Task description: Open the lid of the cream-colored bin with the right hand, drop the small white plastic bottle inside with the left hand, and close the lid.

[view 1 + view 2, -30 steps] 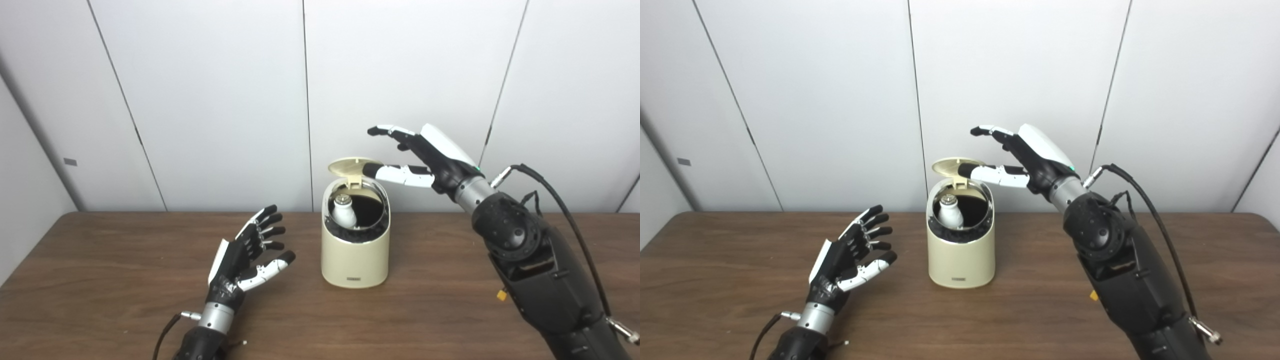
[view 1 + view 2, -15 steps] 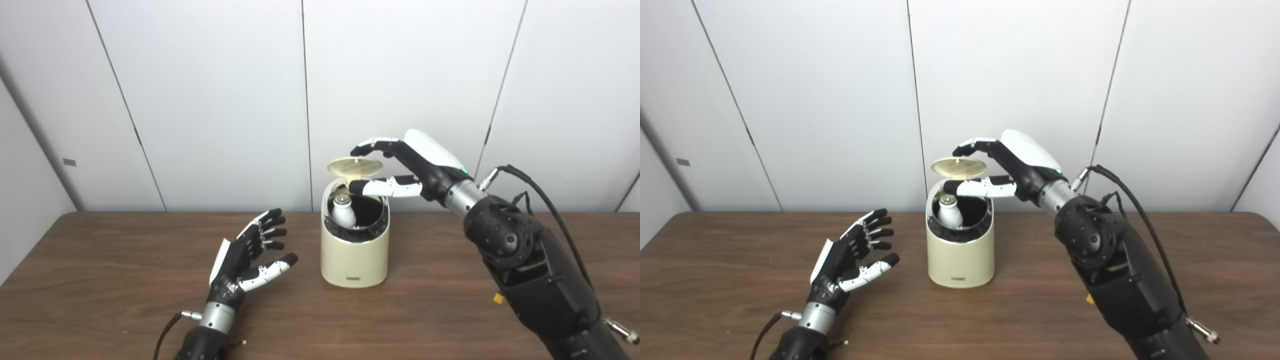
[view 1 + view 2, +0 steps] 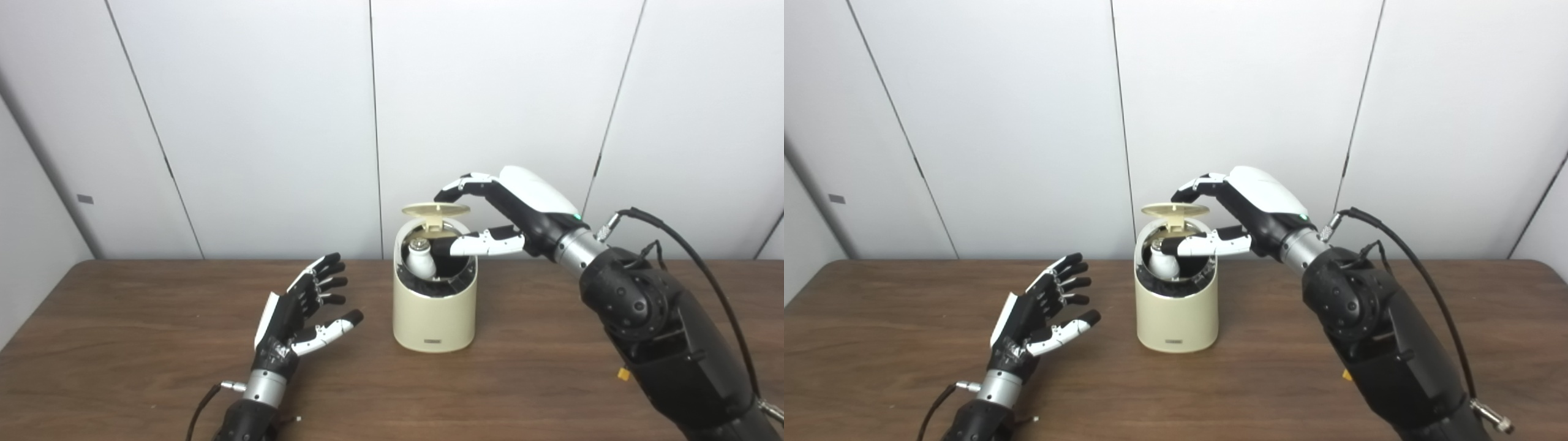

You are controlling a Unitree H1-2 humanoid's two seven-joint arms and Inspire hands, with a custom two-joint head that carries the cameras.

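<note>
The small white bottle sits inside the cream bin, whose lid we see half-lowered under the spread right hand. The left hand hovers spread, empty, beside the bin.

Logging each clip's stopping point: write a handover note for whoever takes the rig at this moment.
Left hand: open, empty, hovering over the table left of the bin.
Right hand: over the bin, fingers curled onto the lid's far edge, thumb below it across the opening; not gripping anything.
Bottle: already inside the bin, leaning at the left of the opening.
Done: lid opened, bottle dropped.
Left: the lid stands about level above the opening, not seated; press it shut, then withdraw the right hand.
</note>
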